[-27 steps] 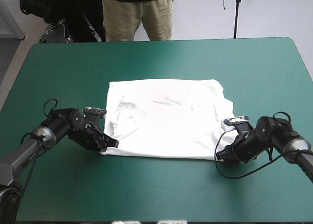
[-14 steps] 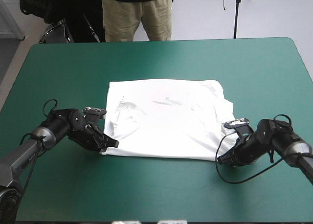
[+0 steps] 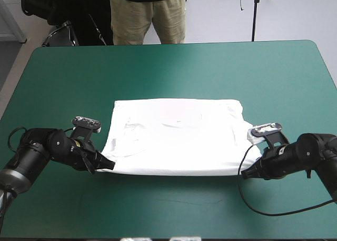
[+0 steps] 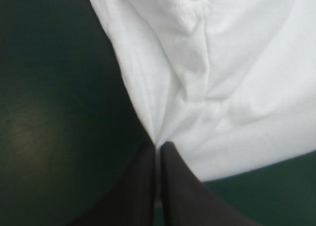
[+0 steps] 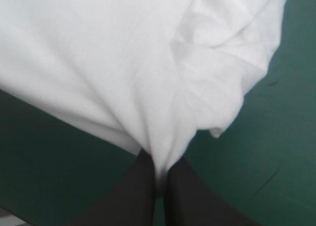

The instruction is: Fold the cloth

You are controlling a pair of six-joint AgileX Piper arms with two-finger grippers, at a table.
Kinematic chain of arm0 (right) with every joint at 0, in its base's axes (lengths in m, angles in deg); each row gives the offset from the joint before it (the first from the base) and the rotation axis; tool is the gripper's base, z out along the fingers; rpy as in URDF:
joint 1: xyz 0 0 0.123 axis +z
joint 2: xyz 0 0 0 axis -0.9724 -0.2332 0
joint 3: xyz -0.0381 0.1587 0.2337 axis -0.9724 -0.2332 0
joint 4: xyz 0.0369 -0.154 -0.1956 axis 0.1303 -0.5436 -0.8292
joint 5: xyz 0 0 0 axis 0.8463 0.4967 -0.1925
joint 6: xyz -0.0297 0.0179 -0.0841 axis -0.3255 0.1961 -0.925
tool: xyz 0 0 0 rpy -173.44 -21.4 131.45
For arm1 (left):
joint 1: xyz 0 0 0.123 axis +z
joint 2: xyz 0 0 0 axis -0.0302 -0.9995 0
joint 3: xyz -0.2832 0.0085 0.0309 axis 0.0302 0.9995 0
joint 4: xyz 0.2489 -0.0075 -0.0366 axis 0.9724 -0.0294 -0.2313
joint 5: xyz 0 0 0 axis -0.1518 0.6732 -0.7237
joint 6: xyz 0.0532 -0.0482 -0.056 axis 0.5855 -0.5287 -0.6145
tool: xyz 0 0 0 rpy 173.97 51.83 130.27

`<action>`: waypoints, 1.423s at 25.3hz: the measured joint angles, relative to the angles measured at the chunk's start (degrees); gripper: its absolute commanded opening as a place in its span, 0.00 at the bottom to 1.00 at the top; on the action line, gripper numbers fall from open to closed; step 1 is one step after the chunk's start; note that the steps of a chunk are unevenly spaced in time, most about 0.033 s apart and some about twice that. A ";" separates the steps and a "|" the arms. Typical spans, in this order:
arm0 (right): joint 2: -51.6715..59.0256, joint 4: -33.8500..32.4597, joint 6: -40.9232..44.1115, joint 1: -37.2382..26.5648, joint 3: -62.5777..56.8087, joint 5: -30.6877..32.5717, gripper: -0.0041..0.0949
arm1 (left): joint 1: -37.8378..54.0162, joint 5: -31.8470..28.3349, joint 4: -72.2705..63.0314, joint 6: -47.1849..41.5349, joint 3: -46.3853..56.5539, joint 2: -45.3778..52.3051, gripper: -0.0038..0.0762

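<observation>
The white T-shirt lies spread flat in the middle of the teal-green table, its near edge pulled taut between my two grippers. My left gripper is shut on the T-shirt at its near left corner; the cloth bunches into folds where it enters the black fingers. At the near right corner my right gripper is shut on the T-shirt too, and the fabric fans out ahead of its fingers. Both grippers sit low over the table.
Teal-green cover stretches in front of the T-shirt toward the table's near edge, and a wide band lies beyond it toward the far edge.
Both grippers have moved outward and up, dragging the T-shirt's near edge with them. The cloth is stretched wider and flatter than before, with fewer wrinkles.
</observation>
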 measured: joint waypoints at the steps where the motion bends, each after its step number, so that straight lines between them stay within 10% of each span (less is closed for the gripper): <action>1: 0.00 -0.33 0.15 -0.19 1.12 0.06 0.02 | 0.00 -0.50 0.53 -0.41 0.00 0.08 0.03; 11: -20.51 9.97 -10.70 -11.42 24.06 -4.00 0.02 | 0.00 -18.98 0.69 -7.06 -14.55 -15.43 0.03; 25: -40.72 11.92 -12.35 -11.42 39.13 -4.48 0.03 | 0.41 -22.67 0.69 -8.45 -28.72 -33.64 0.03; 32: -41.55 12.57 -13.79 -11.42 39.43 -5.06 0.32 | 0.68 -23.68 0.67 -8.51 -28.79 -34.33 0.07; 36: -41.55 12.57 -13.97 -11.42 39.81 -5.38 0.50 | 1.52 -24.20 0.65 -8.51 -29.54 -34.33 0.37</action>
